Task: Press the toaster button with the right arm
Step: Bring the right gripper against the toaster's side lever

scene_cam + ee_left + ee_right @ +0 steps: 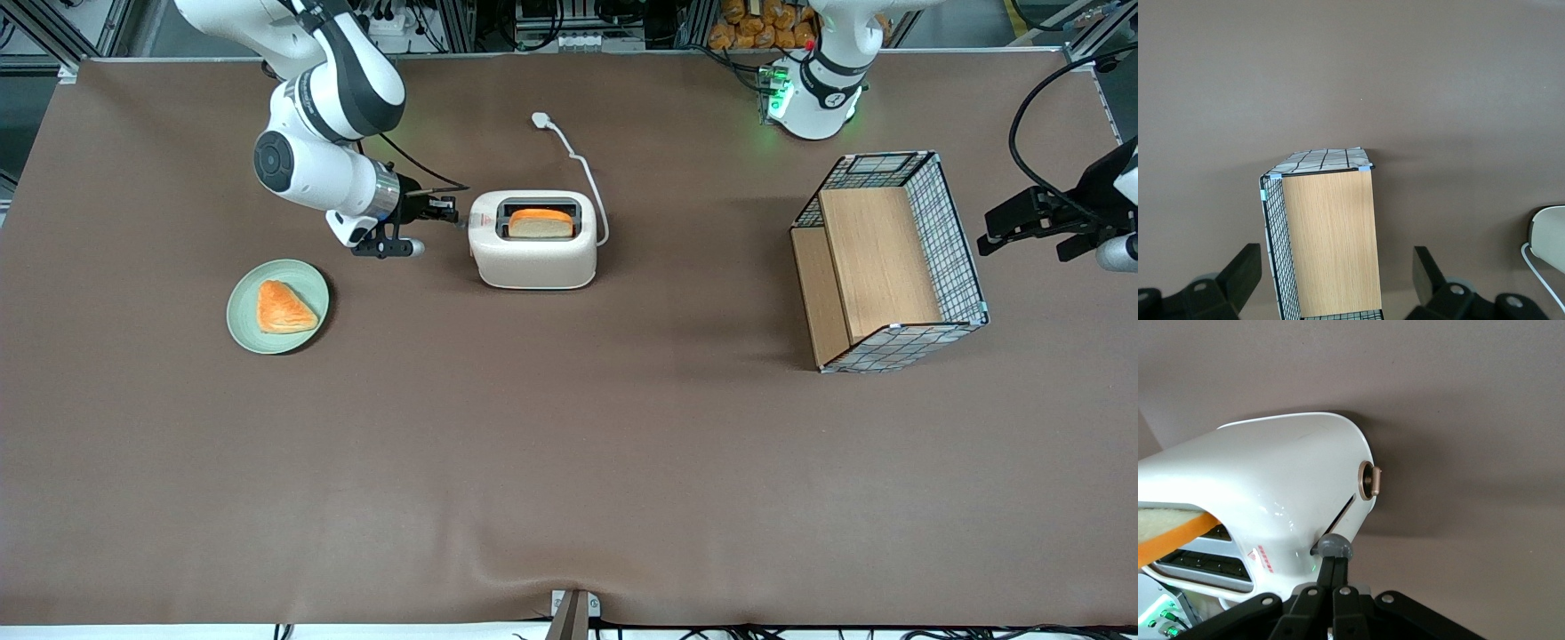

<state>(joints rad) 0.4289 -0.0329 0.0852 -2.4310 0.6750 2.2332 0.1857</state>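
Observation:
The cream-white toaster (533,256) lies on the brown table with a slice of bread (540,222) standing in its black-rimmed slot. The toaster button (1335,547), a small round grey knob, sticks out of the short end by a slit and a red mark (1262,559). The white right arm (329,107) reaches down to that end. Its black gripper (1335,561) is shut, both fingers pressed together with nothing between them, and their tips touch the knob. In the front view the gripper (452,216) sits right against the toaster's short end.
A bronze round dial (1369,480) sits on the same end of the toaster. A green plate (244,324) holding a pastry (283,308) lies nearer the front camera than the gripper. The white cord and plug (540,118) trail away from the toaster. A wire-and-wood basket (889,258) stands toward the parked arm's end.

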